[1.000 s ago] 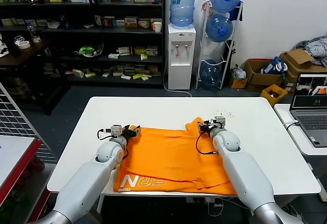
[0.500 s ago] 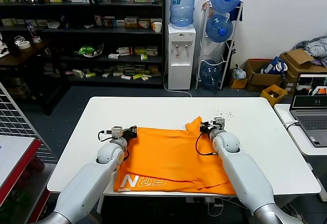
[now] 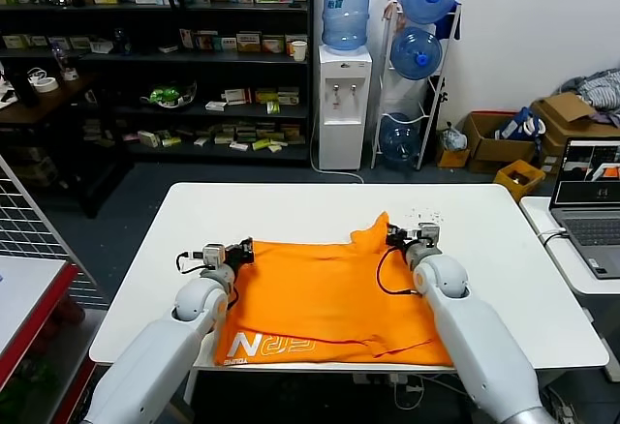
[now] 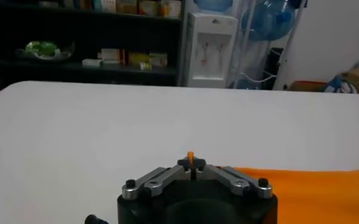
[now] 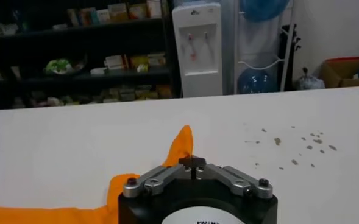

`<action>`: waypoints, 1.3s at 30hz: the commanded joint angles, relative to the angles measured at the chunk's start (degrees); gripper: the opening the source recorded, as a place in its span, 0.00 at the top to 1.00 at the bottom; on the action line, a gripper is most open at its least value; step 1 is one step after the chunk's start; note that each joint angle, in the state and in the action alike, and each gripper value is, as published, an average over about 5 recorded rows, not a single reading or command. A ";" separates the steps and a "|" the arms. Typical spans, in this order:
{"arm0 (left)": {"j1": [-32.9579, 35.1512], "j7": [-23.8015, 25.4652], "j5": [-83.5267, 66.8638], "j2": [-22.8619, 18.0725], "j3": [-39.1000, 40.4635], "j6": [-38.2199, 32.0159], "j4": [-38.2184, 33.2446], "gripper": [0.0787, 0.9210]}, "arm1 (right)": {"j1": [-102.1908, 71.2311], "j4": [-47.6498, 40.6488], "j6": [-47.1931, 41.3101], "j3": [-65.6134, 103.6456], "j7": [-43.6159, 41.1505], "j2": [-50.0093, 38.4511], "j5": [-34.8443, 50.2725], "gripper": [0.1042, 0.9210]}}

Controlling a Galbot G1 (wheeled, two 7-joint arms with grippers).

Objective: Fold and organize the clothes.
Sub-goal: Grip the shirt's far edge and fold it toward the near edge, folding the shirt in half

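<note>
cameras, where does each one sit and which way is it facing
Head view: on the robot's head, looking forward and down at the white table; both arms show, left gripper and right gripper at the orange T-shirt.
Left wrist view: on the left wrist, facing across the table toward the shelves; fingers shut on the shirt's edge.
Right wrist view: on the right wrist, facing likewise; fingers shut on the shirt.
All share the water dispenser.

T-shirt [image 3: 329,298] lettering: white block letters near its front hem, a large "N" clear, the rest illegible.
</note>
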 commanded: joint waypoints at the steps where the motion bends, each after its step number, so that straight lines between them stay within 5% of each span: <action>1: 10.40 -1.95 2.63 3.36 -2.09 -0.40 -17.95 0.98 | -10.72 15.62 -2.23 1.41 3.59 -6.11 4.79 0.97; 14: 24.20 -3.12 5.27 7.31 -6.19 -0.77 -31.27 0.98 | -22.39 28.66 -3.19 5.75 4.73 -11.36 6.17 0.97; 39: 32.94 -6.63 6.65 8.59 -8.22 -1.83 -37.82 0.98 | -37.24 38.80 -3.99 13.64 5.30 -14.12 7.00 0.97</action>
